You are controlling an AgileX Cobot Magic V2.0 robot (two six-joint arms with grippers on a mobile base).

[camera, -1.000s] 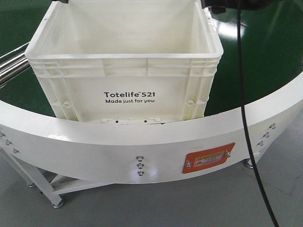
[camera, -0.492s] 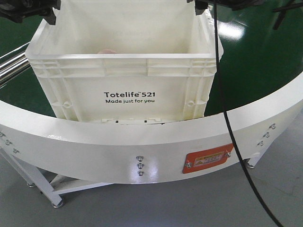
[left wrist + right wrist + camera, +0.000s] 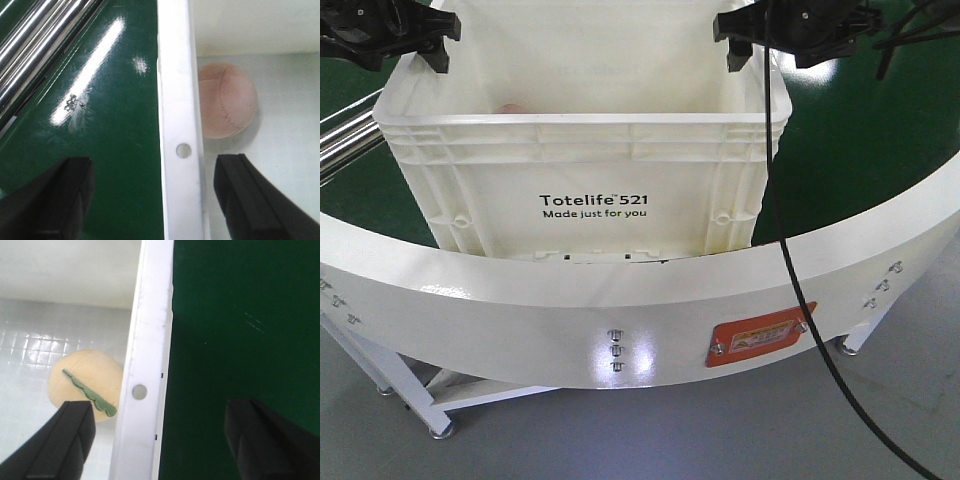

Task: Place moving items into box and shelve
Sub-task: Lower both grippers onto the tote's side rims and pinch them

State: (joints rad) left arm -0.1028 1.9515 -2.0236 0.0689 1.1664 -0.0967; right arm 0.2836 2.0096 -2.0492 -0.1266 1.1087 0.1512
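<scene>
A white Totelife 521 box [image 3: 585, 160] stands on the green conveyor surface [image 3: 880, 130]. My left gripper [image 3: 430, 45] is open and astride the box's left rim [image 3: 175, 100]: one finger is over the green surface and the other is inside the box. Nearer the inside finger lies the rim [image 3: 157, 170]. A pink stitched ball [image 3: 227, 102] lies inside the box, and its top shows over the front rim [image 3: 510, 107]. My right gripper [image 3: 750, 40] is open and astride the right rim [image 3: 150, 340]. A cream round item with a green strip [image 3: 85, 382] lies inside.
Chrome rails [image 3: 340, 140] run along the box's left side and also show in the left wrist view [image 3: 30, 45]. The white curved conveyor frame [image 3: 620, 300] bears an orange label [image 3: 760, 335]. A black cable [image 3: 790, 280] hangs from the right arm across the front.
Both grippers have come down into view at the box's upper left and right rims. The pink ball has shifted left inside the box.
</scene>
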